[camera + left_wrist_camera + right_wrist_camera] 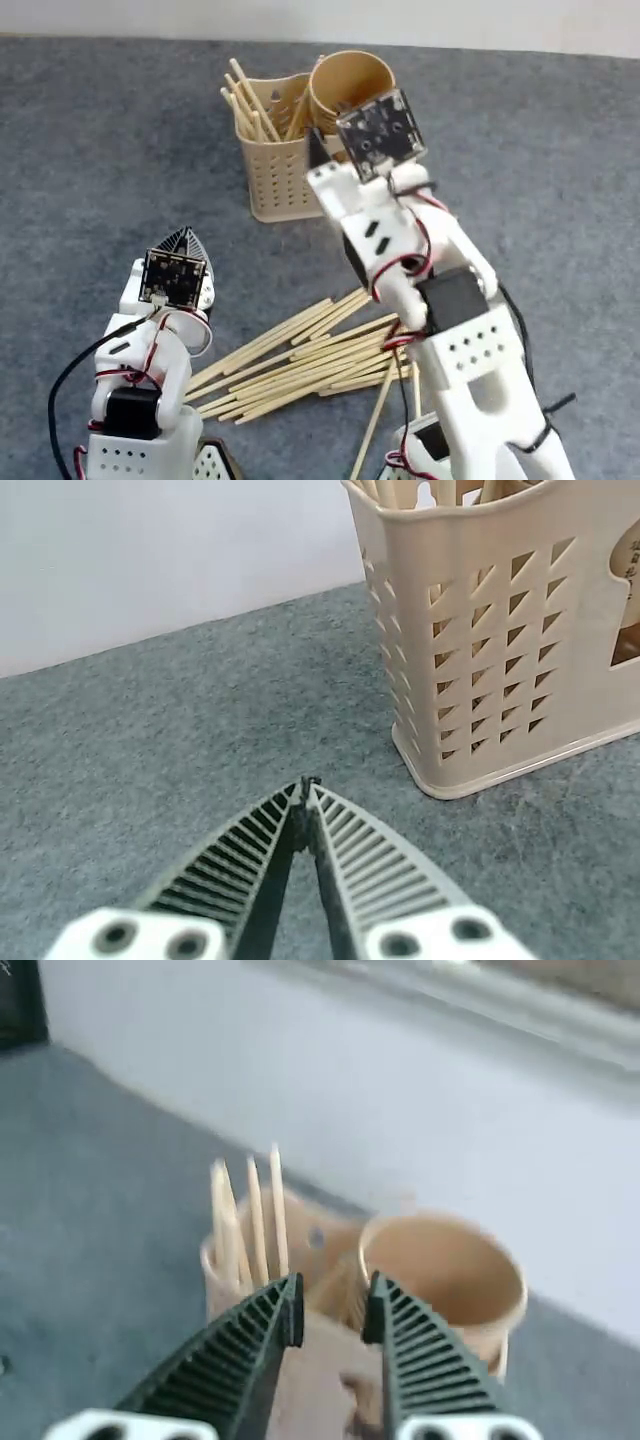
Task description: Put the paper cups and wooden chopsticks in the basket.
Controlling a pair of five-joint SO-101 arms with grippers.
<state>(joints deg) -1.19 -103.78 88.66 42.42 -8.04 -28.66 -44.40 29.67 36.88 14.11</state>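
**Right gripper**: I am hanging it above the basket, jaws a little apart and gripping nothing.

**Left gripper**: I am resting it low over the grey mat, near the basket's side wall. The jaws are closed tip to tip and it is carrying nothing.

**Paper cup**: one is standing in the basket, with its rim rising above the wall.

**Stowed chopsticks**: a bundle is leaning upright in the basket's other compartment, beside the cup.

**Loose chopsticks**: a fanned pile is lying flat on the mat between my two arms, well apart from the basket. One stray stick is angling off under my right arm.

**Step in hand:** I am judging that I am between deliveries. The cup looks placed, and the loose pile is what is left.

**Next move:** I am expecting to pull the right gripper back from the basket and lower it onto the pile. I would open wider, then pinch a stick or two near mid-length. The sticks are thin and lying flat, so the fingertips will have to come right down to the mat.
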